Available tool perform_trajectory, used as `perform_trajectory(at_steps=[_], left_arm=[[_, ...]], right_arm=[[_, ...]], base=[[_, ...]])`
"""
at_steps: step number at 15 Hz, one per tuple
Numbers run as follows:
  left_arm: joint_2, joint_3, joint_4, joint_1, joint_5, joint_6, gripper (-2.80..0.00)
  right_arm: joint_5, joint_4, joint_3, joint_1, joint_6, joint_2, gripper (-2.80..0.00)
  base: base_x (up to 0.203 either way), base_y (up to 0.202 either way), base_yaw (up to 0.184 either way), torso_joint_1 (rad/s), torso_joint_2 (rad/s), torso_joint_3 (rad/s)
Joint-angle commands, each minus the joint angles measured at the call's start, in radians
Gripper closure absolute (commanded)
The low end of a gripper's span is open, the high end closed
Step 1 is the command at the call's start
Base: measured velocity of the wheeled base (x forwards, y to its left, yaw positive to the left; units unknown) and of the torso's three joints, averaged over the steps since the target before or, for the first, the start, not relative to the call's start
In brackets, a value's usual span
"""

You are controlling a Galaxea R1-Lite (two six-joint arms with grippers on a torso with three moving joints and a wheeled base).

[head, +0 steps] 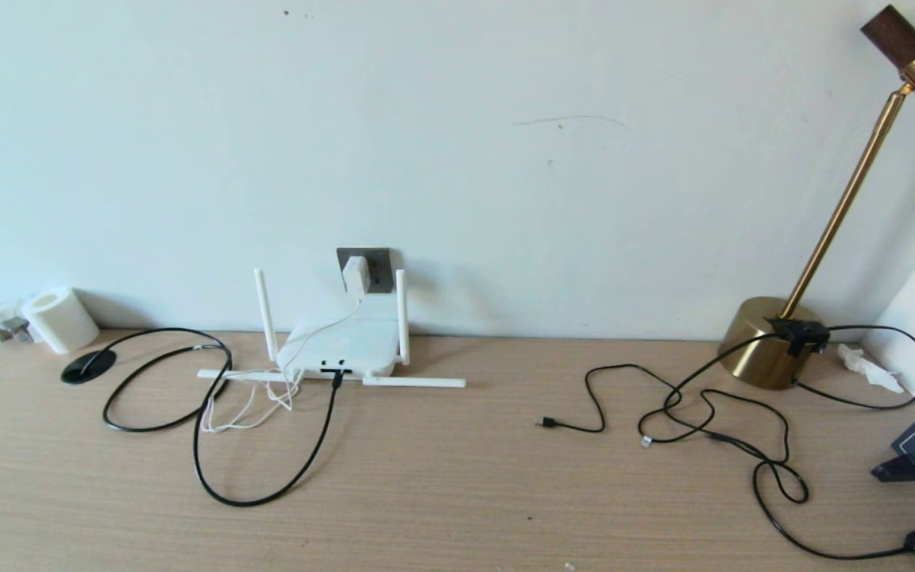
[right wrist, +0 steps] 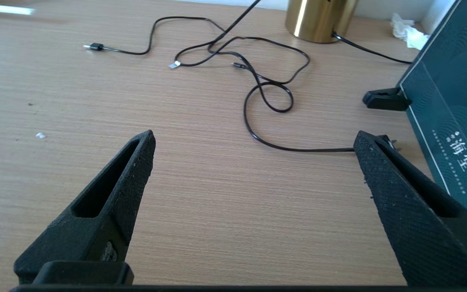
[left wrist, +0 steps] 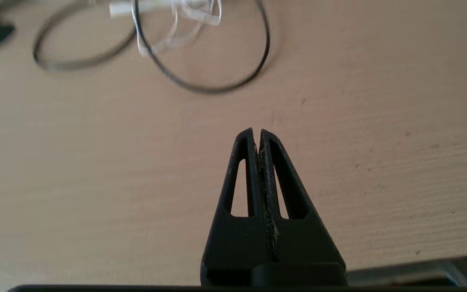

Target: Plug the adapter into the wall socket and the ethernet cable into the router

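Nearest, above pale wooden tabletop (left wrist: 95,182): left end effector (left wrist: 257,132) pinched together, empty; right end effector (right wrist: 253,140) spread wide, empty. Farther: thick black ethernet cable (head: 267,496), springy, light, plugged into flat white four-antenna router (head: 346,345); best gripped behind the plug. Farthest: small white cube adapter (head: 356,274), rigid, seated in dark grey wall socket (head: 378,266).

Right pincer (right wrist: 253,142) agape above desk (right wrist: 201,202)

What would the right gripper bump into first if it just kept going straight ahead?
Probably the thin black cable lying across the desk ahead of the open right gripper; beyond it stands the brass lamp base. Depth is hard to judge.
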Motion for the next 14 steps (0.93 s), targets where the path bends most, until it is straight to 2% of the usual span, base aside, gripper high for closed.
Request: perform_trajectory(at_steps=[1, 2, 5, 14], left_arm=[[-0.177, 0.006, -0.001, -0.022, -0.001, 0.003, 0.00], [-0.212, 0.007, -0.002, -0.026, 0.002, -0.005, 0.00], [-0.209, 0.010, -0.004, -0.034, 0.065, -0.178, 0.00], [-0.208, 0.010, -0.008, -0.035, 0.066, -0.188, 0.00]], right_arm=[[0.001, 0.001, 0.000, -0.001, -0.005, 0.002, -2.80], [0.001, 0.001, 0.000, 0.000, -0.003, 0.002, -2.80], [0.001, 0.001, 0.000, -0.001, -0.002, 0.002, -2.80], [0.001, 0.001, 0.000, -0.001, -0.004, 0.002, -2.80]], base=[[0.000, 0.000, 0.000, 0.000, 0.00, 0.000], [0.000, 0.000, 0.000, 0.000, 0.00, 0.000], [0.000, 0.000, 0.000, 0.000, 0.00, 0.000], [0.000, 0.000, 0.000, 0.000, 0.00, 0.000]])
